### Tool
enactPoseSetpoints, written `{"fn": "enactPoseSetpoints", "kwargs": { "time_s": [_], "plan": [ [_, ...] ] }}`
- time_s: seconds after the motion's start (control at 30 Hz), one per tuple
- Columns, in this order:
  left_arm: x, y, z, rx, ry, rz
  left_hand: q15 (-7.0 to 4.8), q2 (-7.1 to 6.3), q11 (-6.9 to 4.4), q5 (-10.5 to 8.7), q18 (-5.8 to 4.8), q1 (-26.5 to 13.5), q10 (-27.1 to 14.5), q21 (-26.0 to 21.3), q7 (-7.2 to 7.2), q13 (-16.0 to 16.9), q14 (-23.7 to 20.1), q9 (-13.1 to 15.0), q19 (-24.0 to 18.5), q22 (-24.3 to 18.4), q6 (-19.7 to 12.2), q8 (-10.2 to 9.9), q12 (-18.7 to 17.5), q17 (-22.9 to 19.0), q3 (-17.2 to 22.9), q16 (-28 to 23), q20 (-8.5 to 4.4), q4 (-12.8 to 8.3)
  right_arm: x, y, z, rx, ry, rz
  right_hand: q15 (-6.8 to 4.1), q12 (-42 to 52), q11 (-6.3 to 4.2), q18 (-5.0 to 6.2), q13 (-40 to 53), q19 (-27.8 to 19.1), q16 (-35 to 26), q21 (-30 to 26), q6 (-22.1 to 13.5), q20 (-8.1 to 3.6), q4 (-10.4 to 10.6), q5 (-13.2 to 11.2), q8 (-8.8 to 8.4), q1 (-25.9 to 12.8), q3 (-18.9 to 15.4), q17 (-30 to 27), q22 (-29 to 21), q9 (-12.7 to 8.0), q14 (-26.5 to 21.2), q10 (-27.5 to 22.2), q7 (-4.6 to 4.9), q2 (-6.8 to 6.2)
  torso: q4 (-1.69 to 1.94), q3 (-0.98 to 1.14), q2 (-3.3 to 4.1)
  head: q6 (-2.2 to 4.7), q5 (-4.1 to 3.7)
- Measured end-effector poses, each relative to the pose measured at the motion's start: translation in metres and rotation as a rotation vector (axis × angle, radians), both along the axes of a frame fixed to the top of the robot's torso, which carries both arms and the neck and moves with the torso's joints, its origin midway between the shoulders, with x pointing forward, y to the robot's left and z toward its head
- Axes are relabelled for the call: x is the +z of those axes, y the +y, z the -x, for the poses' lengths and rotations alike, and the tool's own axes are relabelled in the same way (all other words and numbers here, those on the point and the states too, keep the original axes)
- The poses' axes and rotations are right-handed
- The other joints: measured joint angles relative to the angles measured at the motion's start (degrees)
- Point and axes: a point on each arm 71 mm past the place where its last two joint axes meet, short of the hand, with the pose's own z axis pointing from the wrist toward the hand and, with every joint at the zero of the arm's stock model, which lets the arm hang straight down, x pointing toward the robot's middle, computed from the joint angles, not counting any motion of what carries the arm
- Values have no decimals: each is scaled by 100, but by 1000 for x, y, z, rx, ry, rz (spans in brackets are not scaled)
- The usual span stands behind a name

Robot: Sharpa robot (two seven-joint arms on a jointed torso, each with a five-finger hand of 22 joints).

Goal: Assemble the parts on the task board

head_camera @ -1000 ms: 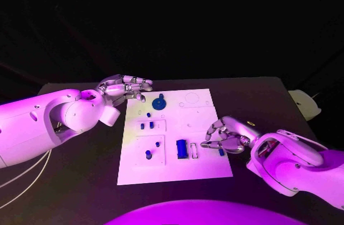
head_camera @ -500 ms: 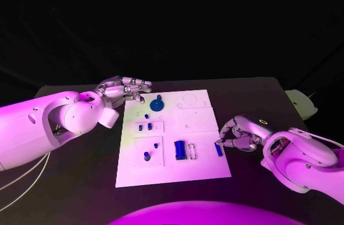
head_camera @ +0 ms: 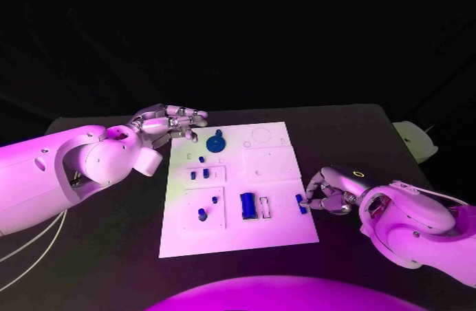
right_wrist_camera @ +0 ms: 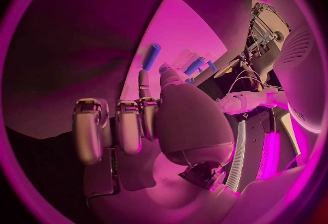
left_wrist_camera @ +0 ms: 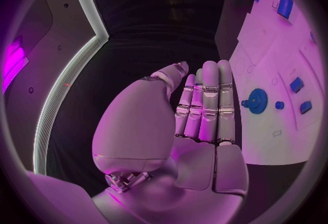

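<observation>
the task board [head_camera: 273,232] is a flat white rectangular plate with shallow square and round recesses, lying mid-table on a matte black table [head_camera: 377,129]. no writing on it can be read. small blue parts sit on it: a round gear [head_camera: 217,144] with a short stem at the board's 11 o'clock corner, two small pegs [head_camera: 199,175] below it, a rectangular block [head_camera: 248,205] near the 6 o'clock end, and a short bar [head_camera: 300,202] at the 4 o'clock edge.

the right hand [head_camera: 329,192], silver and jointed, hovers at the board's 4 o'clock edge, fingers curled inward, fingertips just beside the short bar; whether it grips the bar cannot be told.

the left hand [head_camera: 166,123] hovers off the board's 10 o'clock corner, near the gear but apart from it. in the left wrist view its fingers [left_wrist_camera: 210,101] are straight and pressed side by side, holding nothing.
</observation>
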Motion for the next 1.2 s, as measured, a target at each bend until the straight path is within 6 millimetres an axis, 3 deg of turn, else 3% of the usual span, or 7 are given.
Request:
{"fn": "enactPoseSetpoints", "kwargs": {
  "time_s": [0.7, 0.87, 1.2],
  "plan": [
    [0, 2, 0, 3, 2, -2, 0, 0, 21, 0, 0, 0, -21, -22, 21, 0, 0, 0, 0, -6, -22, 0, 0, 0, 0, 0, 0, 0, -15, 8, -2, 9, 23, 47, 0, 0, -1, 0, -1, 0, 0, 0, 123, 0, 62, -34, -21, -23, 64, 0, 4, -22, 0, 0, -42, -22, 8, -6, 1, -49, 13],
    [0, 3, 0, 5, 3, -2, 0, 0, 21, 0, 0, 0, -21, -22, 21, 0, 0, 0, 0, -6, -22, 0, 0, 0, 0, 0, 0, 0, -17, 9, -6, 18, 17, 71, 0, 0, -1, 0, -1, 0, 0, 0, 165, 0, 25, -214, -35, 19, 133, 0, 3, -23, 0, 0, -42, -64, 8, -7, -1, -60, 21],
    [0, 4, 1, 6, 4, -3, 0, 0, 21, 0, 0, 0, -21, -22, 21, 0, 0, 0, 0, -5, -21, 0, 0, 0, 0, 0, 0, 0, -18, 17, -10, 55, -21, 99, 0, 1, -1, 0, 12, 0, -1, 0, 222, 0, -165, -298, -79, 245, 324, -1, 2, -10, 0, 0, -34, -88, 2, -8, -5, -56, 37]
  ]
}}
